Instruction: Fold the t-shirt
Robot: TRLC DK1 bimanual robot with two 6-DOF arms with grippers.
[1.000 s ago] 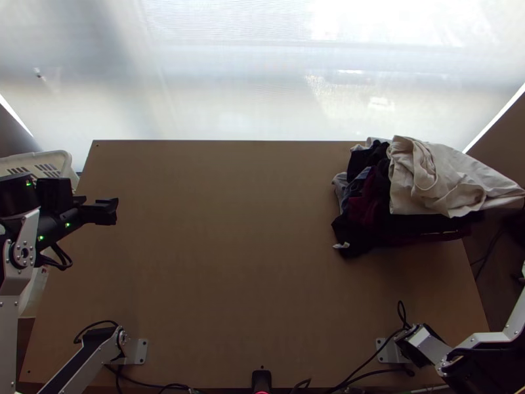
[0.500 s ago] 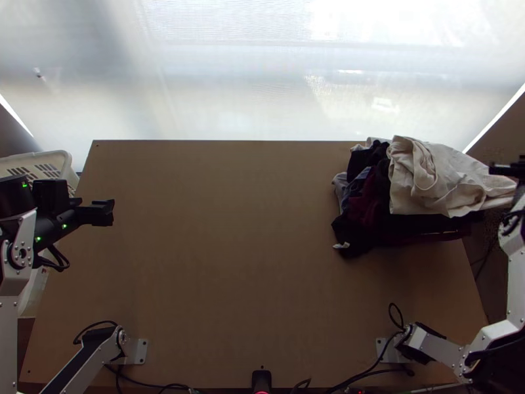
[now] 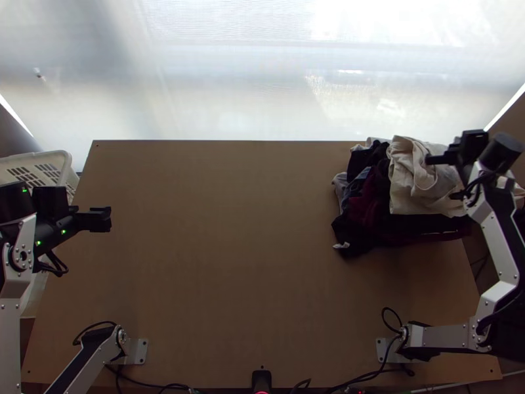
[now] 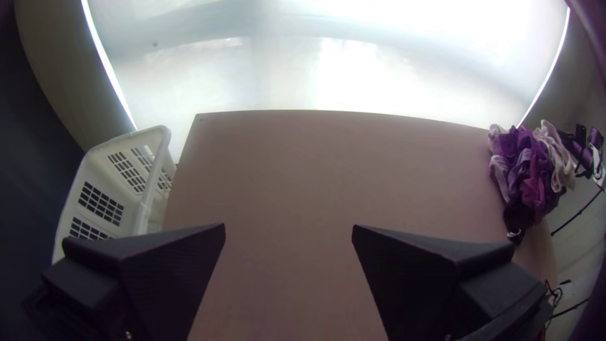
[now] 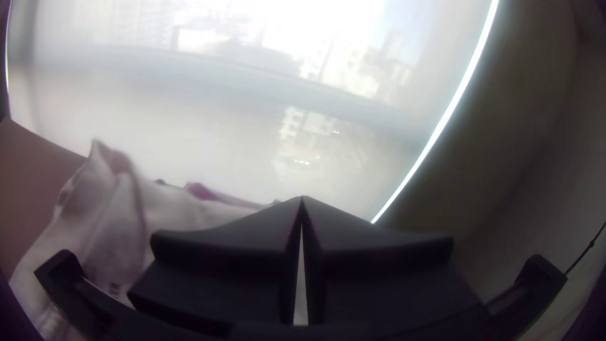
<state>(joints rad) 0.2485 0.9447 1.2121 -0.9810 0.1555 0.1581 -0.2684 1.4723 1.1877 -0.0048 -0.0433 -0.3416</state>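
Note:
My left gripper [image 3: 102, 219] hangs over the table's left side in the top view; in the left wrist view that gripper [image 4: 288, 230] is open with bare table between its fingers. My right gripper [image 3: 430, 159] is over the cream cloth [image 3: 410, 187] at the top of the clothes pile. In the right wrist view the gripper [image 5: 302, 201] is shut, fingertips together, and the cream cloth [image 5: 107, 221] lies bunched beside it. Beneath the cream cloth, dark, maroon and grey-blue garments [image 3: 367, 203] are heaped. Which piece is a t-shirt I cannot tell.
The wooden table [image 3: 249, 249] has bare surface across its middle. A white slotted basket [image 3: 56, 164] stands off its left edge. Cables [image 3: 357, 377] run along the near edge, and a bright translucent screen [image 3: 230, 79] rises behind the far edge.
From outside the right edge, the right arm has come in leftward, its gripper now over the pile. The left gripper has shifted slightly left and down the picture. The pile looks largely unchanged.

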